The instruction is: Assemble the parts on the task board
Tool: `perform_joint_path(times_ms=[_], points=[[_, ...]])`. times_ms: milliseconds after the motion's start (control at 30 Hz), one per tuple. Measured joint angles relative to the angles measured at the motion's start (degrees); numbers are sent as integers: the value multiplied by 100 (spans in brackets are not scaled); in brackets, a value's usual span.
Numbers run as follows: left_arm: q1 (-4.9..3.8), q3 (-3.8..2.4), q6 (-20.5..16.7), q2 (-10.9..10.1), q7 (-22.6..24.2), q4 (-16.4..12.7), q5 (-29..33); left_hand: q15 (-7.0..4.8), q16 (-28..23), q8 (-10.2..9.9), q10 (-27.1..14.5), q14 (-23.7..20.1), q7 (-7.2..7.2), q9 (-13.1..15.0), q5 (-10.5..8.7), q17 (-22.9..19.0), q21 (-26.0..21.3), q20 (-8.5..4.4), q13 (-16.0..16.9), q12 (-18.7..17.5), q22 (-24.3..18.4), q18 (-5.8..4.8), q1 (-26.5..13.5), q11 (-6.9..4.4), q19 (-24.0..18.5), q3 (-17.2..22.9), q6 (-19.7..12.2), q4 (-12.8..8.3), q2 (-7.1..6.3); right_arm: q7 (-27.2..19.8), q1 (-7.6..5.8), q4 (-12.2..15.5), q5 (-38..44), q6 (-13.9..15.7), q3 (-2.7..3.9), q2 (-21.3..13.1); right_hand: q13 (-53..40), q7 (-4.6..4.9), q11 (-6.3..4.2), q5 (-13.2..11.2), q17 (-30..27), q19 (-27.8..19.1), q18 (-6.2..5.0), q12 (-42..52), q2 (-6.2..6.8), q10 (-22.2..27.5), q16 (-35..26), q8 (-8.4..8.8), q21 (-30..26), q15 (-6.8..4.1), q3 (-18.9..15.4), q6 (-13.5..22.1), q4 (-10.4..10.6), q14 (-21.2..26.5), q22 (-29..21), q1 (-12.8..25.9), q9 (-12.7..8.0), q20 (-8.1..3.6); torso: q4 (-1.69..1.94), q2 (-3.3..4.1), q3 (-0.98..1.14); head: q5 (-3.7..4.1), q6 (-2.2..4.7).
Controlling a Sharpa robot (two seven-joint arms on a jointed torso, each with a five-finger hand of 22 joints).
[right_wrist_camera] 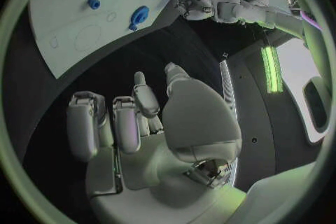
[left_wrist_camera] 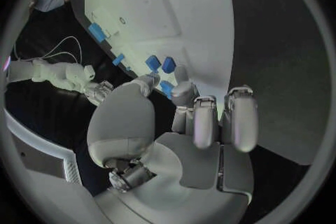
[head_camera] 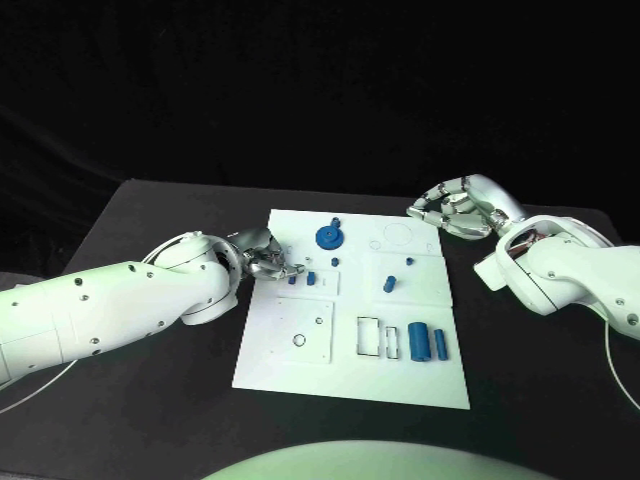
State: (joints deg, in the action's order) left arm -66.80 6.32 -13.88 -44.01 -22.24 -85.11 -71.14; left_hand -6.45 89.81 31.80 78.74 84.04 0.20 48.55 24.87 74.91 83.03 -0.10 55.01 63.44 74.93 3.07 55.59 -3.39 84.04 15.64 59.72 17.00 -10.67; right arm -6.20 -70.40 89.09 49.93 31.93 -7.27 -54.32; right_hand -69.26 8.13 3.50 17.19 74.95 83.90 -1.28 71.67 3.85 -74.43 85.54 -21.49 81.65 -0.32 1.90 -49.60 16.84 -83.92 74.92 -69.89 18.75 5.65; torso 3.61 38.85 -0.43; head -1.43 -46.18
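Parts (head_camera: 420, 341) on task board (head_camera: 299, 365); left hand (head_camera: 263, 255) fingertips closed above small parts (left_wrist_camera: 167, 88).

Black table (head_camera: 147, 330), white task board (head_camera: 299, 365) lying flat at its middle

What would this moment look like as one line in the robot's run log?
left hand: at small blue parts on task board | right hand: curled, holding nothing, off board

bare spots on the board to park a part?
Free: task board's near strip below the blue cylinders, and the far right corner by the right robot hand. Crowded: far left, around the blue disc and left robot hand.
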Motion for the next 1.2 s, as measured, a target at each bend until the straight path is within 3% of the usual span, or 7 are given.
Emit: perform_joint_path(times_ms=[367,600,667,767,867,1033,1200], points=[[0,-122,-260,-96,199,-77,393,0,0,-24,-20,0,2,24,28,0,0,0,-111,-78,-1,0,-231,16,0,-502,-2,6,187,-2,11,-29,-1,0,0,6,0,0,0,24,0,0,0,0,-30,0,0,0,0,0,0,0,0,0,-1,30,-3,0,-1,-3,-1,7,16],[-98,-207,-577,-150,581,-88,719,108,-268,-242,-827,-6,214,24,62,0,-507,50,-1278,-1100,-367,55,94,167,-341,-458,-445,-26,279,-4,16,-51,-2,3,0,6,8,0,-18,48,-1,0,0,0,-14,18,0,0,0,0,-15,0,-16,0,-1,46,-5,0,-4,-5,2,25,43],[-148,-223,-678,-123,826,-69,858,349,-838,-472,-1553,-90,443,-93,7,-165,-1374,177,-1729,-1656,-1477,336,810,416,-1027,-126,-957,-111,131,-6,17,-62,-5,5,0,6,15,-21,-21,56,-1,0,0,-15,-14,21,0,0,-22,0,-15,21,-16,0,-1,46,-8,0,-4,-5,2,30,58],[-184,-228,-735,-29,1194,-19,988,551,-1311,-711,-2156,-386,694,-340,-57,-670,-2026,376,-2004,-2050,-2218,449,1502,628,-1489,183,-1312,-94,-103,-10,18,-72,-12,9,0,11,49,0,0,89,-1,0,0,-49,-15,44,0,0,-63,0,-15,42,-16,0,-2,46,-11,0,-7,-5,2,44,79],[-202,-229,-703,124,1513,42,1005,690,-2067,-948,-2696,-1135,861,-606,-57,-1686,-2924,507,-2320,-2525,-3207,628,2188,795,-2211,564,-1520,-282,-232,-18,19,-81,-21,13,0,19,168,0,-3,90,-1,0,0,-169,-15,170,-23,0,-63,0,-15,43,-16,0,-2,46,-16,0,-8,-3,2,66,98],[-223,-224,-513,401,1859,250,770,820,-2529,-1253,-2843,-1765,941,-1126,-155,-2427,-3236,685,-2958,-3159,-3436,628,2796,926,-2447,1063,-1532,-538,-467,-41,24,-91,-39,19,0,36,552,17,10,112,-2,-17,-89,-536,-31,487,-128,0,-291,0,-15,125,-16,0,-2,-128,-29,-13,-8,-2,2,91,125],[-235,-175,-326,681,2094,525,216,821,-2529,-1346,-2822,-1803,952,-1377,-208,-2554,-3239,686,-3234,-3356,-3417,627,2909,947,-2448,1204,-1463,-669,-523,-70,27,-100,-58,24,0,50,793,38,18,112,-56,-126,-179,-755,-21,637,-245,0,-547,0,2,163,-33,0,1,-252,-40,-20,-11,2,3,107,152]])
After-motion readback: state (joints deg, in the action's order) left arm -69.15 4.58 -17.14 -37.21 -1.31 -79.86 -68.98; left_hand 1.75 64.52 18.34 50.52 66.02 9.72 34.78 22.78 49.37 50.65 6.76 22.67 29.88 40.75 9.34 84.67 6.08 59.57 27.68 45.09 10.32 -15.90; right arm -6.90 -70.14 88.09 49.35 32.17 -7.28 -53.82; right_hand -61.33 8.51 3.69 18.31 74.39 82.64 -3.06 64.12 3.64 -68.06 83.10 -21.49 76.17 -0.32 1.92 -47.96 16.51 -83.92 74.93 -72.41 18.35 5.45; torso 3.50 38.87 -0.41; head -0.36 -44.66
